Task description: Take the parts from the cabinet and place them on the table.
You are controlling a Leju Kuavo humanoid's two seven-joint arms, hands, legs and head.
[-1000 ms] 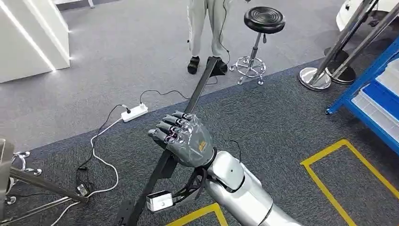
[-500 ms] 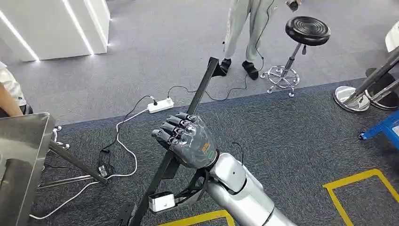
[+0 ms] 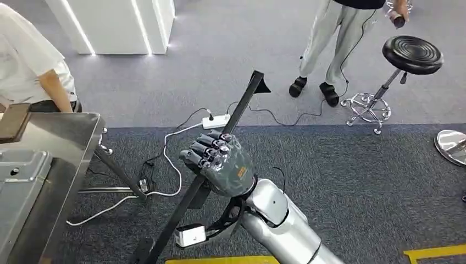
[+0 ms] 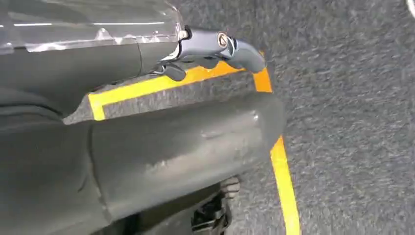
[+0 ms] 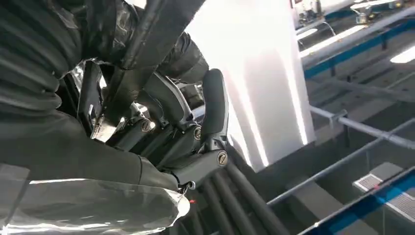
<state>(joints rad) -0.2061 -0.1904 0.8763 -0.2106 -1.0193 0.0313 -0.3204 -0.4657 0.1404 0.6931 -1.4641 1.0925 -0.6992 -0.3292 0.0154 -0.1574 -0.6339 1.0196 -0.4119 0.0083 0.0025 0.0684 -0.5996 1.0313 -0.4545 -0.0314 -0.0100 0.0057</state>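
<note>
**A:** Bar [image 3: 231,122], long and black, is clamped in the right hand [image 3: 218,162], whose fingers wrap round it near the middle. One end angles up and away past the fingers towards the power strip [image 3: 216,120] on the floor; the other end drops below the wrist.

**B:** So what could go wrong?

**A:** Plenty of bar overhangs on both sides of the grip. My guess is a swing of the body could let it twist in the fingers or slide through. The far tip could also sweep into something: the steel table [image 3: 60,144] stands off to the hand's left, with a person [image 3: 33,60] at it. Another person [image 3: 338,33] stands beyond the tip, next to a stool [image 3: 411,55].

**B:** And the left hand?

**A:** The left hand [image 4: 147,142] hangs over dark carpet and yellow floor tape [image 4: 281,161], nothing in it. A finger juts out straight, but whether the rest are spread or curled I cannot tell.

**B:** What has changed since a second ago?

**A:** The whole view has swung, so the robot has turned. The table has come in on the hand's left, and the blue rack has gone from its right. Grip on the bar looks the same.
</note>
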